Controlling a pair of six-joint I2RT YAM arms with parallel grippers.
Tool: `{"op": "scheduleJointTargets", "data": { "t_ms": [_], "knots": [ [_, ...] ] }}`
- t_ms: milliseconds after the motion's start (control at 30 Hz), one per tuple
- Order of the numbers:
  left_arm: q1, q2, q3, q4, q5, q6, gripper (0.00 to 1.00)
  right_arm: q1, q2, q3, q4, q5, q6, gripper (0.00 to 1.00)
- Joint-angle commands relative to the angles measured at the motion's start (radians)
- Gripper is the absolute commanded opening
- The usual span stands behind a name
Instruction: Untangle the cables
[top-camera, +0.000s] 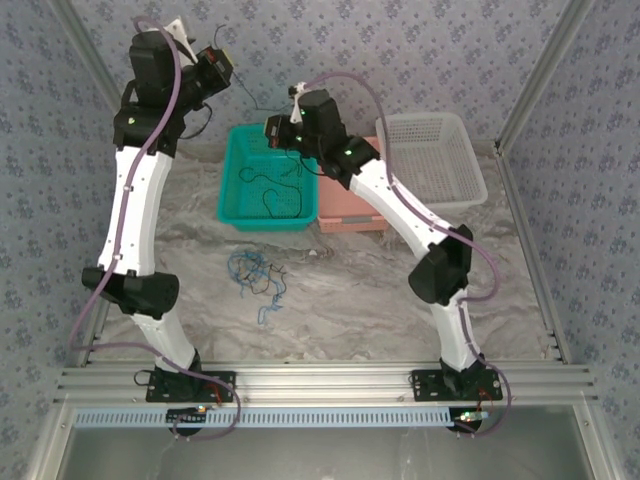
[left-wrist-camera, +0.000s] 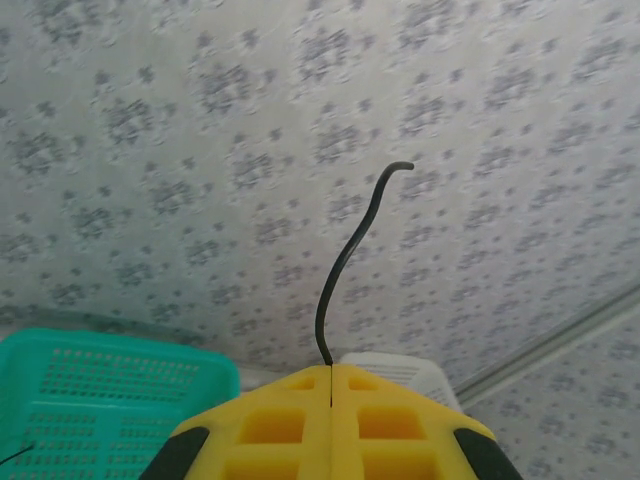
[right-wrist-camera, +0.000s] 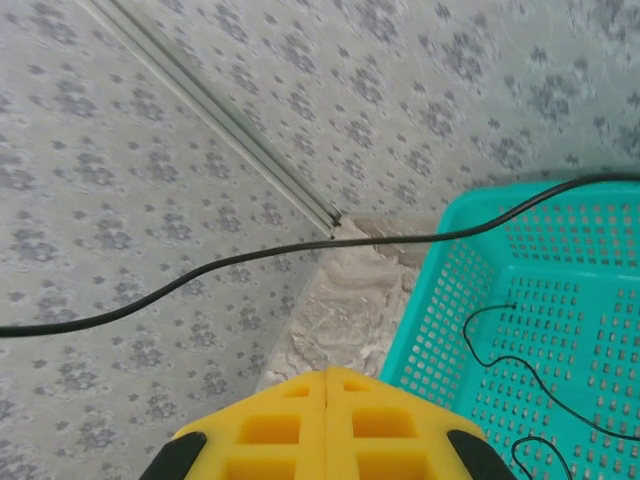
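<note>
High at the back left, in front of the patterned wall: left fingers (left-wrist-camera: 300, 392) clenched on a thin black cable (left-wrist-camera: 345, 252), pinched in the seam between the yellow tips, rising from there and hooking over at its free end. Seen from above, lifted well clear of the counter (top-camera: 360, 300), up and to the left of the teal basket (top-camera: 228, 195). Over the back edge of that basket: right fingers (right-wrist-camera: 295, 395), pressed shut tip to tip. Just beyond those tips, a stretched cable (right-wrist-camera: 260, 252), black, crossing the wrist view from the left edge toward the far side of the basket. Inside the basket, on its perforated floor: a looped black cable (right-wrist-camera: 500, 357), lying slack. On the bare counter in front of the teal basket, between the two arms: a loose tangle of blue and black cables (top-camera: 255, 275), well apart from both sets of fingers. Just right of the teal basket, partly under the right arm: a pink basket (top-camera: 350, 215). Farther right, at the back: a white basket (top-camera: 440, 170).
</note>
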Motion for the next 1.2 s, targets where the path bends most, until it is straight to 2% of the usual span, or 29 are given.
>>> {"op": "scheduleJointTargets", "data": {
  "t_ms": [0,167,233,367,500,700,967,1067,1133,1167],
  "knots": [
    [0.01,0.013,-0.069,0.096,-0.011,0.04,0.0,-0.013,0.102,0.034,-0.068,-0.042,0.055,0.0],
    [0.024,0.075,-0.15,0.137,-0.003,0.047,0.0,-0.046,0.208,0.058,-0.102,-0.068,0.118,0.0],
    [0.026,0.109,-0.167,0.148,-0.003,0.052,0.0,-0.053,0.235,0.079,-0.14,-0.076,0.121,0.13],
    [0.033,0.175,-0.174,0.156,-0.012,0.056,0.0,-0.049,0.219,0.083,-0.222,-0.024,0.085,0.46],
    [0.037,0.236,-0.168,0.159,-0.029,0.062,0.0,-0.041,0.149,0.044,-0.304,0.072,0.065,0.61],
    [0.043,0.302,-0.156,0.129,-0.088,0.065,0.0,-0.017,0.01,-0.077,-0.334,0.203,0.027,0.67],
    [0.043,0.302,-0.206,0.135,-0.132,0.06,0.0,0.001,-0.033,-0.079,-0.412,0.339,-0.054,0.72],
    [0.043,0.299,-0.212,0.133,-0.141,0.065,0.0,0.01,-0.024,-0.06,-0.431,0.34,-0.07,0.75],
    [0.043,0.301,-0.208,0.127,-0.144,0.068,0.0,0.004,-0.017,-0.055,-0.428,0.266,-0.07,0.78],
    [0.043,0.304,-0.206,0.121,-0.145,0.071,0.0,-0.009,-0.011,-0.054,-0.406,0.181,-0.071,0.78]
  ]
}}
